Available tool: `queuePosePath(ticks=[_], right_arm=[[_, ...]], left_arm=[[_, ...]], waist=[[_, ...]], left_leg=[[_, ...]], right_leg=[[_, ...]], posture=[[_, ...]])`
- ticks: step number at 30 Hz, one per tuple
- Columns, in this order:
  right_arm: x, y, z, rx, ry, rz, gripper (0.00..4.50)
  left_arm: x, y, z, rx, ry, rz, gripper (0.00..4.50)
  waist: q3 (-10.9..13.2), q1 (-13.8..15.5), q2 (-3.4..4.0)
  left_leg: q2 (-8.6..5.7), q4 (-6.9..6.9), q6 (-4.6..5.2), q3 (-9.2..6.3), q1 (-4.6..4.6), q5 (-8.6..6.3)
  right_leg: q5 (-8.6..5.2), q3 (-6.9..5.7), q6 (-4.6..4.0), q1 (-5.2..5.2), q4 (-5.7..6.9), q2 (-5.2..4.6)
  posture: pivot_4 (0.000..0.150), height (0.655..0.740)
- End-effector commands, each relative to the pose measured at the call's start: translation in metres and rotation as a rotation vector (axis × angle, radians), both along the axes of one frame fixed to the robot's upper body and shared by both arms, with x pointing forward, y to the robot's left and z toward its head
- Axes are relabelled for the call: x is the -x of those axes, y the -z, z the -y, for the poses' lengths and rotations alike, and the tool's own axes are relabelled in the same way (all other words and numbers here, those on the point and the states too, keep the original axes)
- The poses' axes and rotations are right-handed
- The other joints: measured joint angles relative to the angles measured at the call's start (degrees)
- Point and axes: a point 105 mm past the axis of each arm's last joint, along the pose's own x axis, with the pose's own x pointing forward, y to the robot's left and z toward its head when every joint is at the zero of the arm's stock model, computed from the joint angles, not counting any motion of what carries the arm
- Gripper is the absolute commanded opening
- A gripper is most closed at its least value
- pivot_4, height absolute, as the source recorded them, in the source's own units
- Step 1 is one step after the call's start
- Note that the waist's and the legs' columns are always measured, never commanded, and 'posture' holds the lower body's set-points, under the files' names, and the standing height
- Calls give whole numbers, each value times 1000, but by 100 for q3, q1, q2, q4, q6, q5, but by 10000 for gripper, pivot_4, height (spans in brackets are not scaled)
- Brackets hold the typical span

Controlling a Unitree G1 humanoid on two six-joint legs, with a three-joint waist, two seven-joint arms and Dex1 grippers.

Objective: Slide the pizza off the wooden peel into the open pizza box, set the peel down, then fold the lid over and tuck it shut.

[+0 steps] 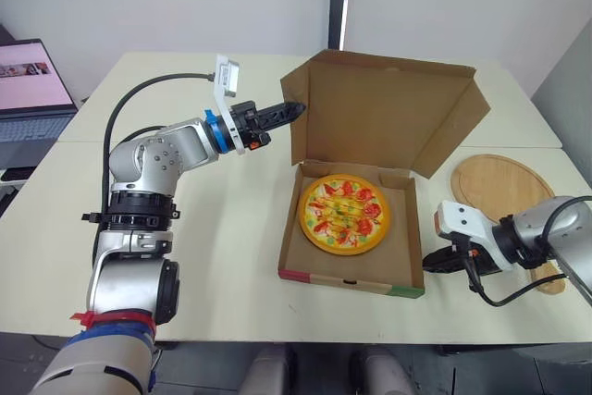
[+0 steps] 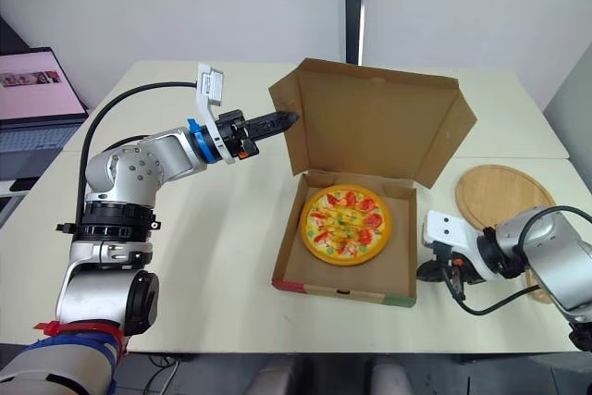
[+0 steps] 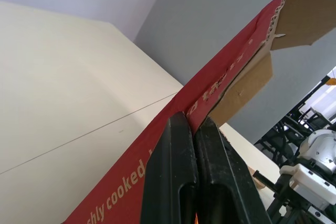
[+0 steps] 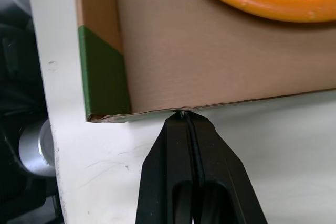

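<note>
The pizza [image 1: 344, 214] lies flat inside the open cardboard box [image 1: 351, 270], whose lid [image 1: 388, 113] stands upright behind it. My left gripper [image 1: 294, 111] is shut, its tips touching the lid's left edge near the top; the left wrist view shows the lid's red printed outer face [image 3: 173, 114] right against the fingers [image 3: 173, 177]. My right gripper [image 1: 429, 261] is shut, low on the table with its tips against the box's right side wall [image 4: 226, 56], near the green front corner [image 4: 102, 72]. The round wooden peel [image 1: 499, 187] lies flat on the table right of the box.
A laptop [image 1: 32, 90] sits open at the far left, on a neighbouring table. A black cable [image 1: 139, 104] loops over my left arm. The table's front edge runs just below the box.
</note>
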Motion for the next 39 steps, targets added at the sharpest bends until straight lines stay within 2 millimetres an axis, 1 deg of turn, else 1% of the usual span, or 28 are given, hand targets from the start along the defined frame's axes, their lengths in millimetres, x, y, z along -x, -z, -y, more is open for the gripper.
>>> queuePosePath(ticks=[1, 3, 6, 8, 12, 15, 17, 18, 23, 25, 28, 30, 31, 32, 34, 35, 36, 38, 39], right_arm=[[-6, -15, 16, 16, 69, 100, 284], [-9, -20, 26, 6, 120, 137, 284], [-17, -32, 41, -19, 199, 231, 5556], [-25, -48, 45, -86, 257, 324, 11848], [-41, -79, 42, -266, 369, 477, 25555], [-55, -96, 40, -377, 454, 578, 35676], [-65, -105, 38, -425, 517, 627, 42555], [-69, -108, 37, -453, 540, 634, 44615], [-81, -126, 39, -530, 619, 690, 44615], [-81, -131, 37, -554, 618, 697, 44615], [-76, -138, 30, -606, 589, 685, 44615], [-75, -142, 30, -627, 593, 690, 44615], [-76, -143, 30, -634, 596, 693, 40942], [-76, -144, 30, -636, 598, 696, 38886], [-76, -145, 29, -642, 596, 694, 32244], [-75, -145, 28, -644, 595, 694, 27943], [-75, -145, 28, -645, 594, 694, 25113], [-75, -145, 27, -646, 594, 695, 17392], [-76, -145, 26, -647, 594, 695, 14467]], left_arm=[[1, -10, 1, 19, 14, 39, 0], [-1, -10, -1, 22, 4, 42, 0], [-2, -11, -2, 23, -1, 45, 0], [-2, -11, -3, 26, -2, 50, 0], [-2, -12, -3, 28, -4, 55, 0], [-3, -12, -3, 27, -1, 61, 0], [-3, -13, -3, 24, 1, 64, 0], [-3, -13, -3, 24, 2, 65, 0], [-3, -14, -3, 20, 4, 71, 0], [-3, -14, -3, 19, 3, 72, 0], [-3, -15, -3, 21, 3, 73, 0], [-3, -15, -3, 22, 4, 73, 0], [-3, -15, -2, 23, 5, 73, 0], [-3, -15, -2, 23, 6, 73, 0], [-3, -15, -2, 24, 7, 73, 0], [-3, -15, -2, 24, 7, 73, 0], [-3, -15, -2, 25, 8, 73, 0], [-3, -15, -2, 24, 8, 73, 0], [-2, -15, -2, 23, 8, 74, 0]], waist=[[1, 20, -2], [6, 28, -10], [10, 30, -17], [11, 30, -20], [12, 0, -20], [11, -5, -20], [11, -6, -20], [11, -8, -20], [11, 1, -19], [11, -3, -19], [11, -13, -19], [11, -17, -19], [11, -19, -19], [11, -19, -19], [11, -19, -19], [11, -18, -19], [11, -19, -19], [11, -19, -19], [11, -19, -19]], left_leg=[[-1, 1, 0, 0, -1, 0], [-1, 1, 0, 0, -1, 0], [-1, 1, 0, 1, 0, 0], [-1, 1, 0, 1, 0, 0], [1, 0, 0, 1, 2, 0], [1, 0, 0, 1, 2, 1], [0, 1, 0, 1, 2, 1], [0, 1, 0, 1, 2, 1], [-2, 0, 0, 1, 0, 1], [-3, -1, 0, 1, -1, 1], [-2, -3, 0, 2, -1, 0], [-2, -3, 1, 2, -1, 0], [-2, -2, 1, 2, -1, 0], [-2, -2, 1, 3, 0, 0], [-2, -2, 2, 3, 0, 1], [-2, -2, 2, 3, 0, 0], [-2, -2, 2, 3, 0, 0], [-2, -2, 2, 3, -1, 0], [-2, -2, 2, 4, 0, 0]], right_leg=[[0, 0, 0, 0, 0, -1], [0, -2, 1, 1, 0, -1], [0, -1, 1, 1, 1, -1], [0, -2, 1, 1, 2, -1], [0, 0, 0, 1, 5, 1], [0, 1, 0, 0, 6, 1], [0, 1, 0, 0, 7, 1], [0, 1, 0, 0, 7, 1], [1, 2, 0, -3, 7, 0], [1, 1, 0, -4, 8, 0], [1, 1, 0, -5, 9, 0], [1, 2, 0, -5, 9, 0], [1, 2, 0, -5, 10, 0], [1, 3, 0, -5, 10, 0], [1, 3, 0, -5, 10, 0], [1, 3, 0, -5, 10, 1], [1, 3, 0, -5, 10, 0], [1, 3, 0, -6, 10, 1], [1, 3, 0, -6, 10, 1]], posture=[[1500, 7281], [1500, 7281], [1500, 7281], [1500, 7281], [1500, 7281], [1500, 7281], [1500, 7281], [1500, 7281], [1500, 7281], [1500, 7281], [1500, 7281], [1500, 7281], [1500, 7281], [1500, 7281], [1500, 7281], [1500, 7281], [1500, 7281], [1500, 7281], [1500, 7281]])
